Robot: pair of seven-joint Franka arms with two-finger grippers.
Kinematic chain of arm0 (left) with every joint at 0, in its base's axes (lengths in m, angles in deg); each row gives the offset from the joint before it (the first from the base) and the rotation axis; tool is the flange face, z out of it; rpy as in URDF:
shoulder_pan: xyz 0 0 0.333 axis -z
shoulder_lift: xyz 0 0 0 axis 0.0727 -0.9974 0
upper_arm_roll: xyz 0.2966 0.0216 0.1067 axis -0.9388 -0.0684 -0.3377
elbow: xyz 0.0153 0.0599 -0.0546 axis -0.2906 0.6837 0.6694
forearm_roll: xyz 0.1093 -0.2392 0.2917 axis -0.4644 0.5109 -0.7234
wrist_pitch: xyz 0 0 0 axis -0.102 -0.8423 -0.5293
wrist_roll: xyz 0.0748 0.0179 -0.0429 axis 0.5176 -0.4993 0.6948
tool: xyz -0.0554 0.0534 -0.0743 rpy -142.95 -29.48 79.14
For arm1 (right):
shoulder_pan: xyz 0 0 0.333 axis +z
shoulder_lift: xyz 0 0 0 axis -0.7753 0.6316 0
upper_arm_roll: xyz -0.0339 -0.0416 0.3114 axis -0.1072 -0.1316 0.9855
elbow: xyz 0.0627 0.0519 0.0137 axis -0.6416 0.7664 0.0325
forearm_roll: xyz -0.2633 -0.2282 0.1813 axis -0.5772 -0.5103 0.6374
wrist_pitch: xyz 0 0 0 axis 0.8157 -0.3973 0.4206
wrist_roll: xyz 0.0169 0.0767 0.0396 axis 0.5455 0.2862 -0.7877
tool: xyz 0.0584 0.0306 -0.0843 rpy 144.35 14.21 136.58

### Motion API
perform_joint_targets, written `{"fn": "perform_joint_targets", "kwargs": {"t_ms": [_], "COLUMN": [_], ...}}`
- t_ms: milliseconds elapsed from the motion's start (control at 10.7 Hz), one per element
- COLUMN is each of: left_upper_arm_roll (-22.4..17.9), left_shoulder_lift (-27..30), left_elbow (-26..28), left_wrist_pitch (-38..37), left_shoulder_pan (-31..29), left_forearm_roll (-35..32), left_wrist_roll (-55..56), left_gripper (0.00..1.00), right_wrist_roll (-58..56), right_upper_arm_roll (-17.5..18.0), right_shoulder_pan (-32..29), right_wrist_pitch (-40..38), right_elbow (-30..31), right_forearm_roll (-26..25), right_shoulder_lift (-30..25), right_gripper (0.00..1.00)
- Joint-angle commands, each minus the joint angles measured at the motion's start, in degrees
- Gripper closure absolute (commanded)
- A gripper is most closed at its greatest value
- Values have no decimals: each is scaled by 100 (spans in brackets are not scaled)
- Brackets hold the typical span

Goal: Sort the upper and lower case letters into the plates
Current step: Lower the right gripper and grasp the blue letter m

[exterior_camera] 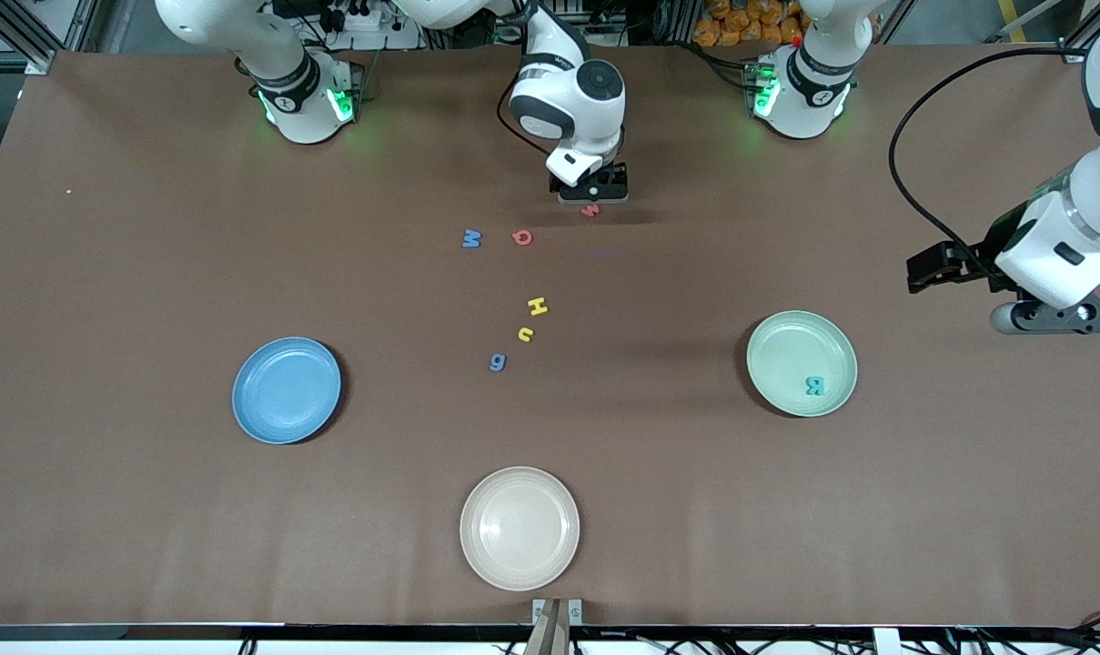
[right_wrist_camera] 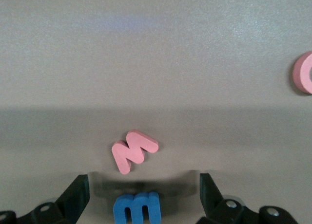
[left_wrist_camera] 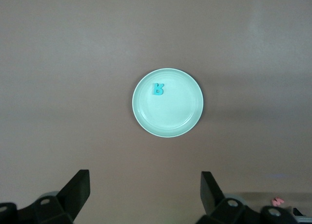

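My right gripper (exterior_camera: pixel 592 193) (right_wrist_camera: pixel 144 185) hangs low over the table near the robots' bases, open. A blue letter m (right_wrist_camera: pixel 137 209) lies on the table between its fingers, untouched and hidden under the hand in the front view. A pink letter (right_wrist_camera: pixel 134 151) (exterior_camera: pixel 590 210) lies just clear of the fingertips. Loose letters: blue M (exterior_camera: pixel 471 238), pink Q (exterior_camera: pixel 521 237) (right_wrist_camera: pixel 304 72), yellow H (exterior_camera: pixel 537 306), yellow u (exterior_camera: pixel 525 334), blue g (exterior_camera: pixel 498 362). A teal R (exterior_camera: pixel 814 386) (left_wrist_camera: pixel 158 89) lies in the mint plate (exterior_camera: pixel 786 350) (left_wrist_camera: pixel 170 112). The blue plate (exterior_camera: pixel 287 389) is empty. My left gripper (exterior_camera: pixel 918 273) (left_wrist_camera: pixel 145 180) waits open and empty.
A cream-beige plate (exterior_camera: pixel 519 528) stands empty near the table's front edge, nearer to the front camera than the letters. A black cable (exterior_camera: pixel 895 155) loops over the table at the left arm's end.
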Motion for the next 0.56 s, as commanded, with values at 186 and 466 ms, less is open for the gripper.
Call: {"fn": "perform_joint_targets", "kwargs": {"t_ms": [186, 466], "left_upper_arm_roll": [-1688, -1689], "left_shoulder_lift": [351, 368], "left_elbow": [100, 100], "left_wrist_pitch": [-69, -121], "left_shoulder_pan": [1488, 1507], "left_forearm_roll": [360, 369], "left_wrist_roll": [-130, -121], "left_gripper": [0, 0], "right_wrist_roll": [96, 79], "right_upper_arm_roll": [-16, -7], "right_shoulder_pan": [-17, -35], "right_wrist_pitch": [171, 144], "right_elbow": [-121, -129], "right_forearm_roll": [-176, -159], "right_shoulder_lift": [160, 160], "right_gripper": [0, 0]}}
